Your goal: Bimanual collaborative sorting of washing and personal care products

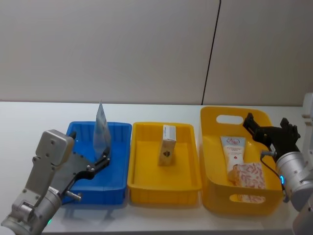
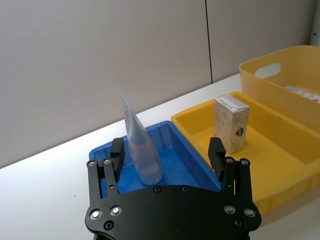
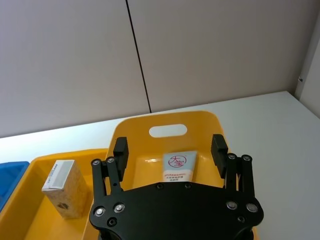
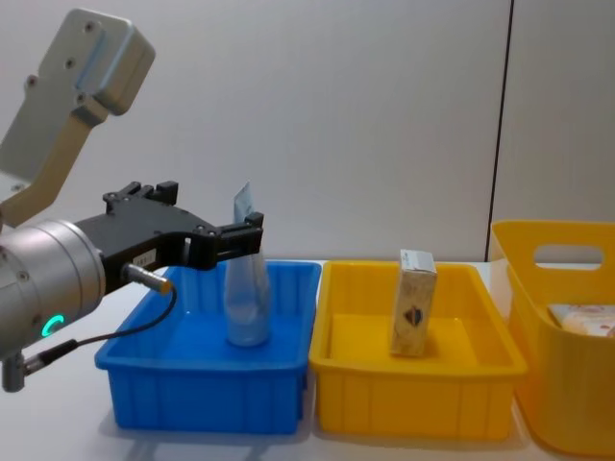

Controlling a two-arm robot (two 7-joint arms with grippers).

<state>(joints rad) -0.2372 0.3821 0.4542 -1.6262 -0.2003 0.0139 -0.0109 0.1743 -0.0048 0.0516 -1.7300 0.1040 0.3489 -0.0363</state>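
Leftmost on the white table sits the blue plastic tray [image 1: 115, 182], and in it the pale translucent squeeze tube [image 4: 247, 303] stands upright on its cap. My left gripper [image 2: 167, 155] hangs over that tray with its fingers spread wide, the tube between them near one finger, touching neither as far as I can see. Next comes the shallow yellow plastic tray [image 1: 163, 183], where the tall beige carton [image 1: 167, 145] stands upright. In the deep yellow handled basket [image 1: 210, 147] lie the light blue squeeze tube with the red round logo [image 1: 233, 152] and, against it, the squat white carton with orange-red pattern [image 1: 249, 175]. My right gripper [image 3: 170, 151] hovers above that basket, fingers wide, holding nothing.
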